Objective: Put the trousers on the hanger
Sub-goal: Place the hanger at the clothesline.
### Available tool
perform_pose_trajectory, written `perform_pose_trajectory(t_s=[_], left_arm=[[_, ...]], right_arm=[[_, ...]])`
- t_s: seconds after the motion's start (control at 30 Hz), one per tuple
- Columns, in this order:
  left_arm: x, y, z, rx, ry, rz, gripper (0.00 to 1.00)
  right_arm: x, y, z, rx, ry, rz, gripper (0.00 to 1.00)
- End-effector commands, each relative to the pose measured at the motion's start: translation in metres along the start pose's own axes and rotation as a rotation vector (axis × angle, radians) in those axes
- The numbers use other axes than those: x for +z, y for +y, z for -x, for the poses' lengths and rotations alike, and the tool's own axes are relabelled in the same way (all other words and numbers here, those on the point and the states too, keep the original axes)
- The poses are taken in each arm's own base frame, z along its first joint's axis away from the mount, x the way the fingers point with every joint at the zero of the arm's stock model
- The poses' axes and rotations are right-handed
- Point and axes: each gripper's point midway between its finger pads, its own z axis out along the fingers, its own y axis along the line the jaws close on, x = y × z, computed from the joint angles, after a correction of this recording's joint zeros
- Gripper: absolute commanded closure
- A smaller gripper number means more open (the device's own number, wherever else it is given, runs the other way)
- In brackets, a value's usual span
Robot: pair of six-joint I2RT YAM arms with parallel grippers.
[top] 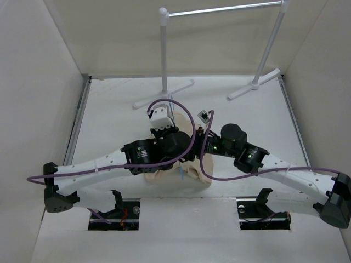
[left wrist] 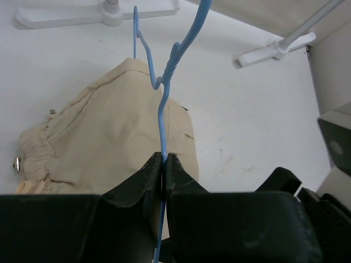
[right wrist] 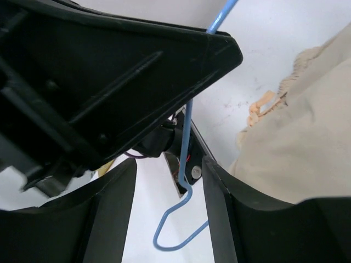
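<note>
This is a robotics lab test cell, not a lived-in room. A bare white desk (top: 109, 109) is boxed in by plain white panel walls (top: 33, 82) on three sides. Two white-and-black robot arms, the left arm (top: 93, 167) and the right arm (top: 299, 174), are bolted at its near edge beside rectangular cut-outs (top: 131, 219), with purple cables (top: 167, 99) looping over them. A small white clothes rack (top: 163, 49) with a metal bar stands at the back of the desk.
</note>
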Motion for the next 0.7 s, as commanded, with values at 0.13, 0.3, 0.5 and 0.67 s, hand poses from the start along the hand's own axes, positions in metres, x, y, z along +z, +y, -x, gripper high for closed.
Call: perform_pose_trajectory(t_s=[0.13,0.3,0.5,0.67], left_arm=[[-0.016,-0.024,0.044,-0.126,-0.074,-0.084,1.00],[-0.015,-0.024,0.046,-0.136,-0.076,-0.087,0.96],[-0.008,-0.035,0.067,-0.232,-0.084,-0.144,0.64],[-0.006,-0.057,0.101,-0.275,-0.128,-0.248,0.40]], right_arm=[[0.002,0.027,0.026,-0.043,-0.097,0.073,0.71],[-0.011,0.043,0.041,-0.012,-0.173,0.108,0.92],[-0.034,0.072,0.071,0.022,-0.249,0.195,0.96],[-0.042,0.067,0.098,0.025,-0.298,0.190,0.97]])
